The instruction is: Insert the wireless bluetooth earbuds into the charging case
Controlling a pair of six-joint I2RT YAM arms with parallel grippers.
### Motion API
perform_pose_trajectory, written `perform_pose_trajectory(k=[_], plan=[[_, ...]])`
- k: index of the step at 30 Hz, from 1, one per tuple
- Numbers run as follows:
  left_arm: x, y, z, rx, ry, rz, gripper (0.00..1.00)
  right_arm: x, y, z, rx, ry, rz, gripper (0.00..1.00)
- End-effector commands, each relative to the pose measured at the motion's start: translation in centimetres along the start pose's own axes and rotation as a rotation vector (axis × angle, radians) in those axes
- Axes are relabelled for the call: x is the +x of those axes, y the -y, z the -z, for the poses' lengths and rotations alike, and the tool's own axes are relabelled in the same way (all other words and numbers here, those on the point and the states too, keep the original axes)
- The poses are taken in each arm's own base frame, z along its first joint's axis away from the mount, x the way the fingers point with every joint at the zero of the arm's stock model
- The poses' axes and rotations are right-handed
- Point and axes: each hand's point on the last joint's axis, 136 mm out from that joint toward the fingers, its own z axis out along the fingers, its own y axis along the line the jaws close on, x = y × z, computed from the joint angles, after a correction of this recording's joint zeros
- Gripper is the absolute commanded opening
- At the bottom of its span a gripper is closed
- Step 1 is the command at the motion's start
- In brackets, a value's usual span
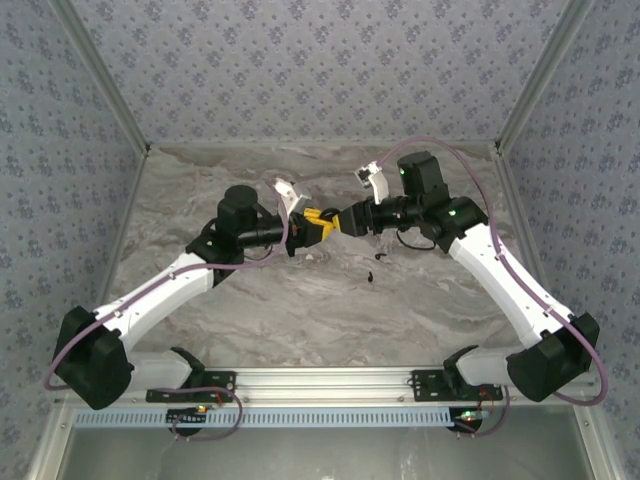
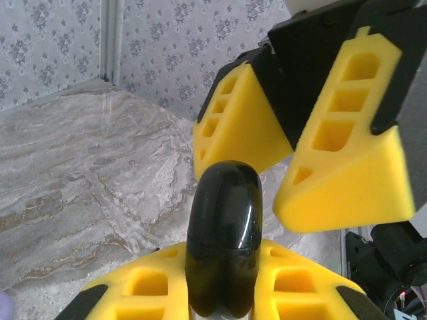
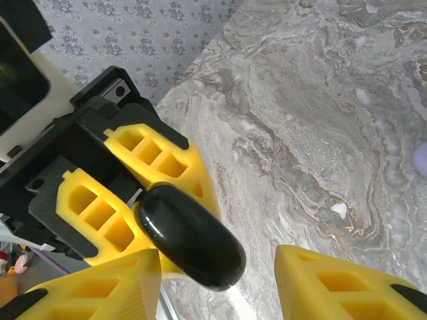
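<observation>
A glossy black charging case point(image 2: 223, 233) with its lid down stands out from between the yellow fingers of my left gripper point(image 1: 318, 226), which is shut on its lower half. The case's rounded end point(image 3: 193, 237) points into my right gripper point(image 3: 219, 259). That gripper is open, with a clear gap between the case and its right finger point(image 3: 340, 287). The two grippers meet nose to nose above the middle of the table. Two tiny black earbuds point(image 1: 383, 256) point(image 1: 370, 276) lie on the marble just in front of the right gripper. A pale lilac piece point(image 3: 421, 159) shows at the edge of the right wrist view.
The grey marbled table point(image 1: 300, 310) is walled on three sides by patterned paper panels point(image 1: 320, 70). A white camera bracket is fixed on the left wrist and another white bracket on the right one. Both arms' cables loop beside them.
</observation>
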Motion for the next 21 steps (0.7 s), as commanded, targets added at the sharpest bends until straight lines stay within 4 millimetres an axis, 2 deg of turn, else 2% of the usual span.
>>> perform_pose_trajectory(k=[1, 15, 21], plan=[[-0.4, 1.2, 0.0, 0.050, 0.020, -0.067, 0.16, -0.8, -0.1, 0.4, 0.030, 0.012, 0.028, 0.51], [0.6, 1.9, 0.2, 0.071, 0.012, -0.093, 0.14, -2.2, 1.7, 1.8, 0.175, 0.077, 0.010, 0.51], [0.8, 1.6, 0.2, 0.059, 0.031, -0.092, 0.15, -2.3, 1.8, 2.2, 0.190, 0.087, 0.011, 0.51]])
